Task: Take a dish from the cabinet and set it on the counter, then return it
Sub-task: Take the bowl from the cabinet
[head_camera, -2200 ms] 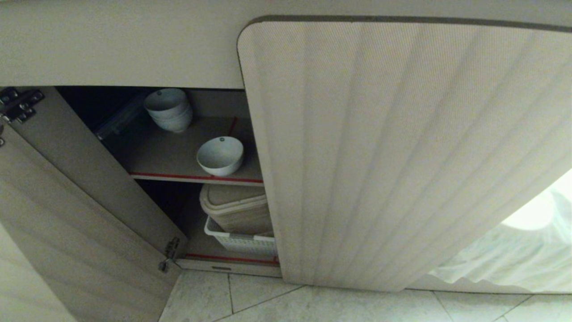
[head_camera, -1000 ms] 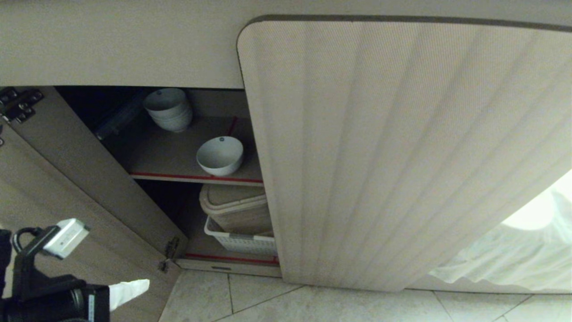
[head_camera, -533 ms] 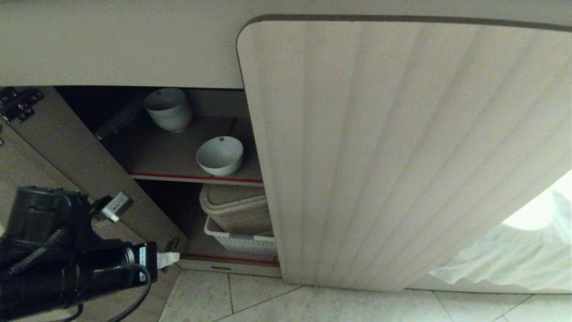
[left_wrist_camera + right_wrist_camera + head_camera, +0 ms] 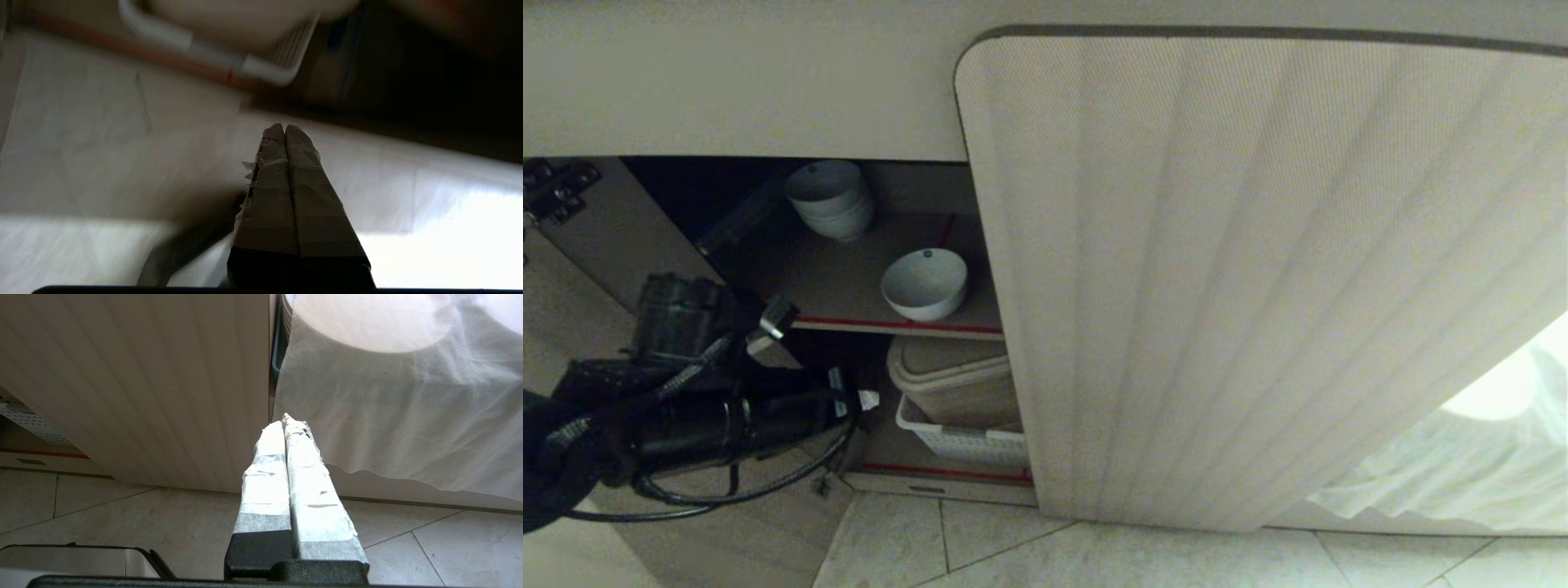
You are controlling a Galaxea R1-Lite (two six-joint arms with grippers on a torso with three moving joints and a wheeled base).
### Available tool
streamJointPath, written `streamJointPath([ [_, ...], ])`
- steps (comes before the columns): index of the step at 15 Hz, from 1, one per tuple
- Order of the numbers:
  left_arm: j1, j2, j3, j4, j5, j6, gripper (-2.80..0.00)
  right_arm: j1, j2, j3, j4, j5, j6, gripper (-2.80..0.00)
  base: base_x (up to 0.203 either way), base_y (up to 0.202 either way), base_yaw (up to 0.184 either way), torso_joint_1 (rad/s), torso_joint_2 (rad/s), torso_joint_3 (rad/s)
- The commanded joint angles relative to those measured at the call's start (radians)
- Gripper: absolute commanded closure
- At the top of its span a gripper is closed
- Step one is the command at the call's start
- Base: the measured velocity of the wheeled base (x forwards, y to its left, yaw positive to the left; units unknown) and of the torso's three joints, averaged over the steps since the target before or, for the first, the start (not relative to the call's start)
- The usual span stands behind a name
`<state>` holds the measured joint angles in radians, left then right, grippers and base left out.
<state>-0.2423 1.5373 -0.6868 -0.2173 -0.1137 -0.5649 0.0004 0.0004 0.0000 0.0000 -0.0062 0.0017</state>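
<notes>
The dish (image 4: 925,283), a small white bowl, stands alone near the front of the upper shelf in the open cabinet (image 4: 866,286). My left gripper (image 4: 867,399) (image 4: 284,127) is shut and empty, below and left of the dish, level with the lower compartment's opening. The counter (image 4: 743,90) shows as a pale beige band across the top. My right gripper (image 4: 286,419) is shut and empty, parked low over the floor tiles in front of the closed fluted door (image 4: 163,375).
A stack of white bowls (image 4: 832,198) sits at the back of the upper shelf. Below are a beige lidded bin (image 4: 952,377) and a white perforated basket (image 4: 964,441). The open left door (image 4: 621,343) stands behind my left arm. White cloth (image 4: 1462,465) hangs at the right.
My left arm came into view from the lower left and rose toward the cabinet opening, its gripper staying shut. The dish and the right arm have not moved.
</notes>
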Motion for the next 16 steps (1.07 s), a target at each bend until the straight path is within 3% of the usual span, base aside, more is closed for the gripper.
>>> streamJointPath([
  [1,-0.003,0.057,0.013,-0.106,0.014,-0.017,0.00,0.000,0.000,0.000,0.000,0.000,0.000,0.00,0.000,0.000,0.000,0.000,0.00,0.000],
  [4,-0.005,0.065,0.042,-0.212,0.025,-0.077,0.00,0.000,0.000,0.000,0.000,0.000,0.000,0.00,0.000,0.000,0.000,0.000,0.00,0.000],
  [16,-0.006,-0.051,0.132,-0.309,0.022,-0.080,0.00,0.000,0.000,0.000,0.000,0.000,0.000,0.00,0.000,0.000,0.000,0.000,0.00,0.000],
])
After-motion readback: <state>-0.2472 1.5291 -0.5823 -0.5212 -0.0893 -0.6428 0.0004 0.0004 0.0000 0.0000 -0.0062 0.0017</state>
